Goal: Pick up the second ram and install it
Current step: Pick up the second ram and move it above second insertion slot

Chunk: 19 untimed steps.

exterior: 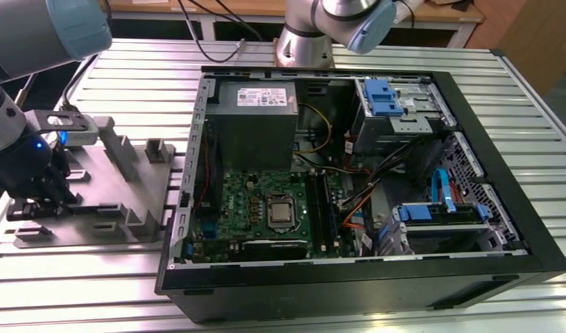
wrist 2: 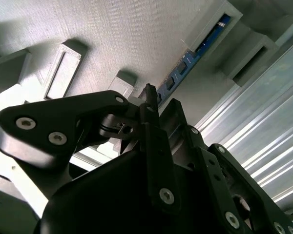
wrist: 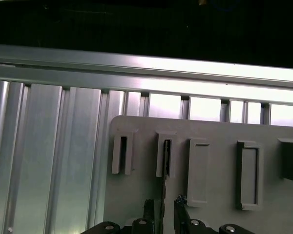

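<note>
A bench [exterior: 80, 277] of ribbed aluminium slats carries everything here, its bright ridges also running beneath the arm in the first wrist view.

The gripper [exterior: 28, 208] is lowered over the near corner of a gray moulded fixture plate [exterior: 125, 180], on the exterior view's left. In the first wrist view the gripper [wrist: 163, 207] has its two black fingers [wrist: 149, 212] standing on either side of the second ram [wrist: 164, 180], with a narrow gap on each side. The jaws are parted and straddle the stick, and no contact with it shows. The second wrist view looks along the gripper [wrist 2: 161, 100]. There the second ram [wrist 2: 185, 63] stands on edge as a thin blue strip, running from the fingertips into a raised slot of the fixture plate [wrist 2: 112, 39].

The fixture plate [wrist: 215, 131] bears a row of upright rectangular pockets, and the stick sits in one of them, next to the pocket at the end of the row. The plate lies flat by the bench's edge at the exterior view's left.

Just beside the plate, filling the middle of the bench, an open black computer case [exterior: 357, 284] lies on its side. Inside it are the green motherboard [exterior: 255, 201] and, behind that, the gray power-supply box [exterior: 255, 118]. The base of another arm [exterior: 306, 41] stands at the bench's far edge.
</note>
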{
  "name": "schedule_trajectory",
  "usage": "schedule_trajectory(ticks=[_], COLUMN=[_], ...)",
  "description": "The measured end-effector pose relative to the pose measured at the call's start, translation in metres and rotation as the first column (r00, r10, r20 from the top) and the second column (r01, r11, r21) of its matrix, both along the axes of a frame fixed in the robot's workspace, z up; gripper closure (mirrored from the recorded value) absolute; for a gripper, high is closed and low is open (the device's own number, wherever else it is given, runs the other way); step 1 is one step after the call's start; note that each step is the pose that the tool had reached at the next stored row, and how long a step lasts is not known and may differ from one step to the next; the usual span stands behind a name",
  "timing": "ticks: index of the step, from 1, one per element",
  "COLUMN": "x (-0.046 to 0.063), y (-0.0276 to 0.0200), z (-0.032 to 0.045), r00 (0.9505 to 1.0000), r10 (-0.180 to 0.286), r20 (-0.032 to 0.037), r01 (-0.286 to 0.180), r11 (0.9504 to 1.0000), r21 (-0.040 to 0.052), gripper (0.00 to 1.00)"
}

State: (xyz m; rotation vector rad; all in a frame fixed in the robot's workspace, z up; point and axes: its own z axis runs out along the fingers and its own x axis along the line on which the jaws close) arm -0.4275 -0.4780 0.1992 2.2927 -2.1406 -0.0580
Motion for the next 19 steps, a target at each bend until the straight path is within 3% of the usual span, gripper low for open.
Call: schedule_trajectory(ticks=[13,15,16,19], x=[0.0,0.0,0.0,0.0], y=[0.0,0.0,0.0,0.0], z=[-0.0025,-0.0025,-0.0025,-0.0026], r00=[1.0,1.0,1.0,1.0], r10=[0.0,0.0,0.0,0.0], r20=[-0.0001,0.0,0.0,0.0], r01=[0.0,0.0,0.0,0.0], r11=[1.0,1.0,1.0,1.0], r21=[0.0,0.0,0.0,0.0], gripper=[0.7,0.72,0.78,0.78])
